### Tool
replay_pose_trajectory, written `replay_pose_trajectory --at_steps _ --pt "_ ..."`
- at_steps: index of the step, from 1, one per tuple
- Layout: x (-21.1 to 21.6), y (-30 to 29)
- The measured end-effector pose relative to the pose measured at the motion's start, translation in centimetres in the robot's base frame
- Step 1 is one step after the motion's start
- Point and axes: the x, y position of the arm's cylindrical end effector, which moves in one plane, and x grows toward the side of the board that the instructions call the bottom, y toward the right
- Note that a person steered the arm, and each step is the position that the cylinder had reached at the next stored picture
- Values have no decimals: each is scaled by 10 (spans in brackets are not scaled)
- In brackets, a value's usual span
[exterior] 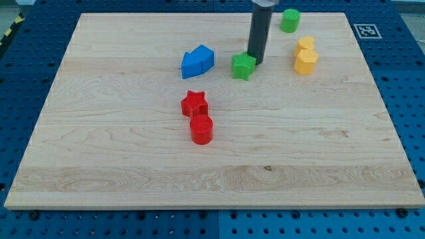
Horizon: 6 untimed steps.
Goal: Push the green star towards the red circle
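Observation:
The green star (243, 66) lies on the wooden board (133, 166), above the middle. The red circle (201, 129) stands lower and to the left, near the board's centre, touching the red star (194, 103) just above it. My tip (255, 62) is at the lower end of the dark rod, right against the green star's upper right side.
Two blue blocks (197, 61) sit together left of the green star. A green circle (289, 20) stands near the top edge. Two yellow blocks (305, 57) lie right of the rod. A marker tag (364, 30) is off the board's top right corner.

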Motion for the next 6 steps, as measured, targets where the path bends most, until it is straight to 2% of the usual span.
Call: replay_pose_trajectory --at_steps 2,5,6 --pt "1 -50" --pt "24 -4" --pt "31 -5"
